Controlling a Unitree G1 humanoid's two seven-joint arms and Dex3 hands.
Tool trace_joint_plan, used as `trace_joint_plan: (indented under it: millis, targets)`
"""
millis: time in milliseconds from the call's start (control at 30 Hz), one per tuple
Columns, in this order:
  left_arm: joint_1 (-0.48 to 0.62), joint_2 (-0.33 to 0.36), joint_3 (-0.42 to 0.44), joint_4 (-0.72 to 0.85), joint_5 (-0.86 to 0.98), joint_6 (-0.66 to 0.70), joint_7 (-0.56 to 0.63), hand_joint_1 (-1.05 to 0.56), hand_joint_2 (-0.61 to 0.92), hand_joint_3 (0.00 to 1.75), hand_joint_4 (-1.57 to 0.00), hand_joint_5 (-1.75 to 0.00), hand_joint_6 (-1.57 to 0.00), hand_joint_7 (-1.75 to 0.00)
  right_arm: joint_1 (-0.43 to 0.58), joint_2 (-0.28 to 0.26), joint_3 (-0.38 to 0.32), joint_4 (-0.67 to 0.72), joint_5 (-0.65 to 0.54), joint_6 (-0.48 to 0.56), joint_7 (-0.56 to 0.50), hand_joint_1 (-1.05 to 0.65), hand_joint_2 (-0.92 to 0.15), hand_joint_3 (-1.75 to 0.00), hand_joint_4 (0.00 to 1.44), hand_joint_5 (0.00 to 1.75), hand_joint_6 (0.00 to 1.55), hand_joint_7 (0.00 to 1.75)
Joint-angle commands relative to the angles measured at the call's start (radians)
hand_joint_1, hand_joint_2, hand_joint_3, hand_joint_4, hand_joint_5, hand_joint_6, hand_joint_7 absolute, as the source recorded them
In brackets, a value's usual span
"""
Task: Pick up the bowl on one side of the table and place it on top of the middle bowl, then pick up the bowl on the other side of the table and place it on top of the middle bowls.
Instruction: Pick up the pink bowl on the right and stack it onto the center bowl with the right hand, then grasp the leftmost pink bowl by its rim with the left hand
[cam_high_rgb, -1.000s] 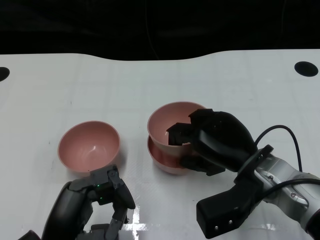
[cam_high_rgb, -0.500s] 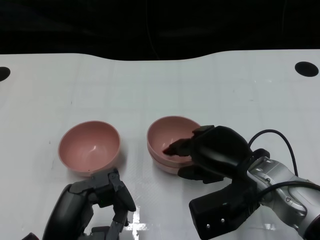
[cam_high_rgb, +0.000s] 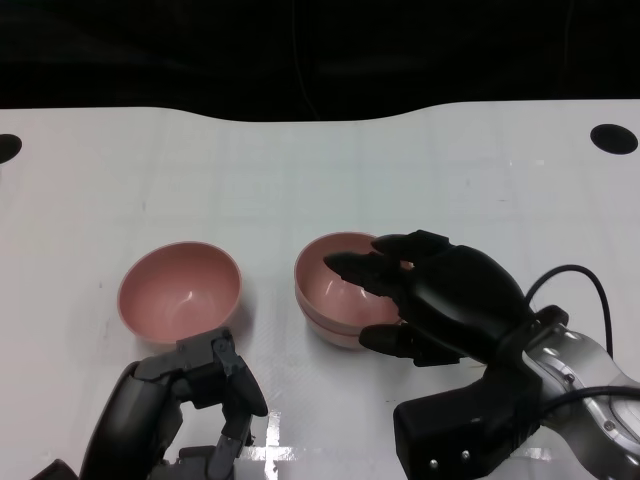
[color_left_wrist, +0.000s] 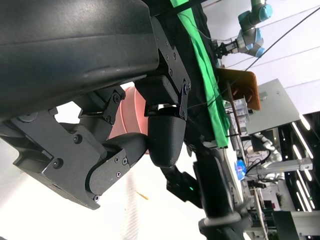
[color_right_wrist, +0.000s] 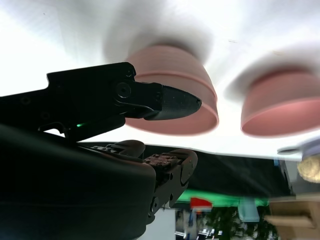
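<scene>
Right wrist view shows stacked bowls (color_right_wrist: 175, 107) nested flush.

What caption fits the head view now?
Right hand open over the stacked pink bowls; left bowl waits by the left hand.

black hand (cam_high_rgb: 440, 300), silver forearm (cam_high_rgb: 590, 385)

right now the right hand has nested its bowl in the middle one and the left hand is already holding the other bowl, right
Not quite. The head view shows the left hand near the left bowl but holding nothing. The rest stands: the nested bowls sit by the right hand.
</scene>
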Motion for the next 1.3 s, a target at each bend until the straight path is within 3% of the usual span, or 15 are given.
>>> trace_joint_plan:
  millis: [33,100,233,400,667,767,800,867,900,933,1000,1100,1167,1200,1300]
  targets:
    - [-0.003,0.013,0.012,0.008,0.004,0.000,0.009,-0.20,0.37,1.32,-0.84,-1.71,-0.81,-1.47,0.065,-0.032,-0.058,-0.082,0.052,-0.026,-0.022,-0.78,-0.92,-0.41,0.20,0.22,0.24,0.01]
    - [-0.005,0.012,0.013,0.012,0.008,-0.002,0.011,-0.20,0.37,1.33,-0.84,-1.71,-0.82,-1.47,0.106,-0.042,-0.089,-0.114,0.094,-0.064,-0.036,-0.77,-0.92,-0.41,0.20,0.23,0.24,0.01]
    - [-0.007,0.009,0.014,0.011,0.005,-0.005,0.011,-0.21,0.37,1.32,-0.84,-1.71,-0.81,-1.48,0.191,-0.058,-0.143,-0.157,0.177,-0.160,-0.069,-0.68,-0.92,-0.31,0.02,0.70,0.28,0.03]
    - [-0.004,0.005,0.018,0.002,-0.010,0.005,0.011,-0.20,0.36,1.33,-0.84,-1.71,-0.81,-1.48,0.293,-0.052,-0.199,-0.192,0.279,-0.240,-0.073,-0.61,-0.92,-0.25,0.04,0.80,0.35,0.06]
    - [0.010,-0.011,0.031,-0.051,-0.049,0.063,0.022,-0.14,0.41,1.27,-0.80,-1.64,-0.77,-1.45,0.497,-0.013,-0.279,-0.263,0.486,-0.343,-0.062,-0.28,-0.92,-0.22,0.35,0.95,0.64,0.21]
    - [0.014,-0.012,0.039,-0.087,-0.058,0.097,0.025,-0.11,0.46,1.22,-0.77,-1.55,-0.75,-1.31,0.529,0.021,-0.296,-0.251,0.557,-0.390,-0.063,-0.19,-0.92,-0.25,0.48,0.99,0.75,0.27]
    - [0.015,-0.011,0.042,-0.099,-0.053,0.104,0.030,-0.11,0.47,1.20,-0.76,-1.51,-0.75,-1.26,0.541,0.036,-0.301,-0.254,0.589,-0.396,-0.058,-0.17,-0.89,-0.30,0.52,1.00,0.78,0.30]
    - [0.019,-0.008,0.048,-0.119,-0.044,0.110,0.037,-0.11,0.50,1.14,-0.73,-1.42,-0.74,-1.13,0.567,0.062,-0.308,-0.272,0.646,-0.385,-0.043,-0.12,-0.71,-0.65,0.57,1.07,0.79,0.43]
    - [0.021,-0.006,0.051,-0.126,-0.042,0.112,0.038,-0.12,0.56,1.00,-0.70,-1.34,-0.73,-1.01,0.578,0.071,-0.310,-0.283,0.668,-0.375,-0.034,-0.09,-0.59,-0.90,0.58,1.14,0.79,0.55]
    - [0.022,-0.005,0.052,-0.131,-0.042,0.114,0.038,-0.13,0.59,0.93,-0.69,-1.31,-0.73,-0.95,0.584,0.077,-0.313,-0.290,0.681,-0.367,-0.026,-0.08,-0.53,-1.00,0.59,1.17,0.78,0.61]
    - [0.022,0.001,0.055,-0.146,-0.022,0.118,0.046,-0.13,0.61,0.87,-0.69,-1.28,-0.73,-0.91,0.605,0.093,-0.321,-0.316,0.707,-0.329,-0.015,-0.07,-0.49,-1.09,0.59,1.20,0.76,0.67]
    - [0.017,0.017,0.060,-0.178,0.022,0.128,0.060,-0.14,0.74,0.54,-0.59,-1.03,-0.67,-0.48,0.636,0.117,-0.337,-0.359,0.755,-0.241,0.005,-0.02,-0.46,-1.26,0.79,1.41,0.88,0.95]
    - [0.014,0.029,0.062,-0.198,0.060,0.136,0.072,-0.14,0.78,0.47,-0.57,-0.99,-0.68,-0.39,0.641,0.123,-0.345,-0.365,0.767,-0.218,0.022,-0.01,-0.44,-1.30,0.83,1.44,0.89,1.00]
    - [0.011,0.038,0.063,-0.211,0.089,0.142,0.080,-0.20,0.83,0.33,-0.52,-0.89,-0.65,-0.27,0.643,0.125,-0.349,-0.364,0.774,-0.208,0.030,-0.01,-0.39,-1.43,0.90,1.60,0.91,1.18]
    - [0.004,0.067,0.070,-0.247,0.189,0.157,0.103,-0.29,0.90,0.14,-0.45,-0.76,-0.60,-0.12,0.643,0.134,-0.357,-0.355,0.785,-0.176,0.048,-0.02,-0.33,-1.53,0.95,1.73,0.88,1.44]
